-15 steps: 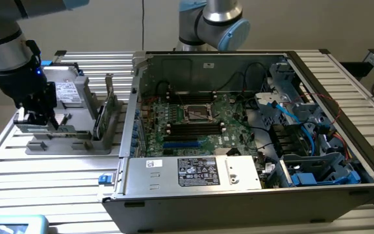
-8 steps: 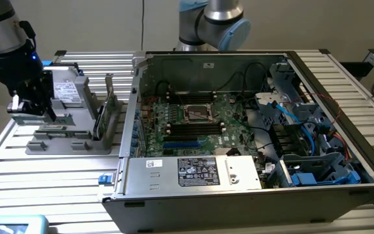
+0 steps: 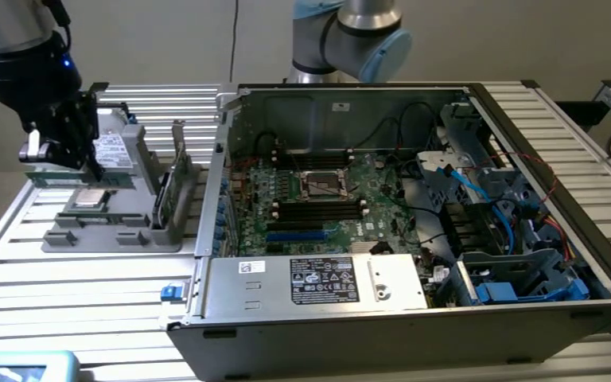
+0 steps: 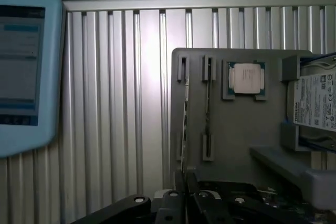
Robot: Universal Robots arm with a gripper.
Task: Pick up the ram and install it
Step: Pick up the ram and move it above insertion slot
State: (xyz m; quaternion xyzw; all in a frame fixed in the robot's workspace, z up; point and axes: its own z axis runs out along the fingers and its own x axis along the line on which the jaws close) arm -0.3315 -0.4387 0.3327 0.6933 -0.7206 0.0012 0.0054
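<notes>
My gripper [image 3: 72, 169] hangs over the grey parts holder [image 3: 125, 235] at the exterior view's left, shut on the ram [image 3: 109, 180]. The ram is a thin green stick held level just above the holder. In the wrist view the ram [image 4: 185, 124] appears edge-on, running out from between the dark fingers [image 4: 173, 203] of the gripper [image 4: 185, 184] above the holder [image 4: 236, 135]. The open computer case [image 3: 560, 159] lies at the exterior view's right, with its motherboard [image 3: 359, 179] and black memory slots [image 3: 317, 210] exposed.
The holder also carries a processor chip [image 4: 245, 77], a grey drive with a white label [image 4: 315, 100] and upright cards [image 3: 178, 179]. A light-blue tablet [image 4: 23, 66] lies on the slatted table [image 3: 72, 286]. Blue and black cables fill the case's right side [image 3: 476, 191].
</notes>
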